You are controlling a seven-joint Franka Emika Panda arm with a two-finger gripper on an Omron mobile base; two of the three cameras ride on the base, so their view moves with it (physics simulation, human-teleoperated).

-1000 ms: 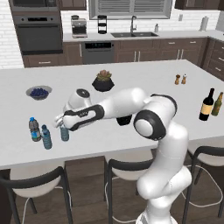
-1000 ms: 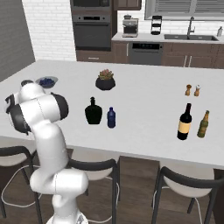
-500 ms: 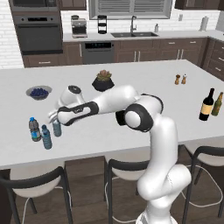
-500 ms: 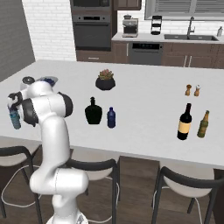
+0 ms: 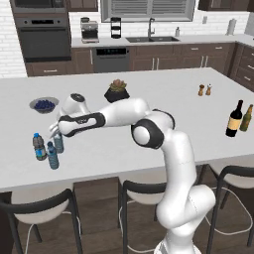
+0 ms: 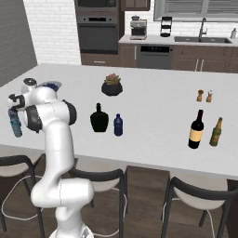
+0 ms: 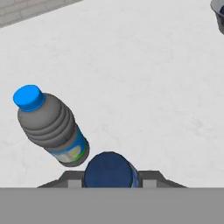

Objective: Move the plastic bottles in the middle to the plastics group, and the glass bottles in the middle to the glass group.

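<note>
One clear bottle (image 5: 59, 143) with blue cap and label, gripped upright in pincer (image 5: 57, 135), white counter (image 5: 149, 99).

bottle labels blank or blurred, no text readable anywhere

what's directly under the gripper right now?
A clear bottle with blue cap sits between the gripper fingers, upright over the counter, beside the grey stout bottle. Whether its base touches the counter is hidden.

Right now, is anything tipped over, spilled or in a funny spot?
Nothing is tipped or spilled. The squat black bottle and the navy bottle stand alone mid-counter, apart from the wine bottle and the water bottles at the ends.
</note>
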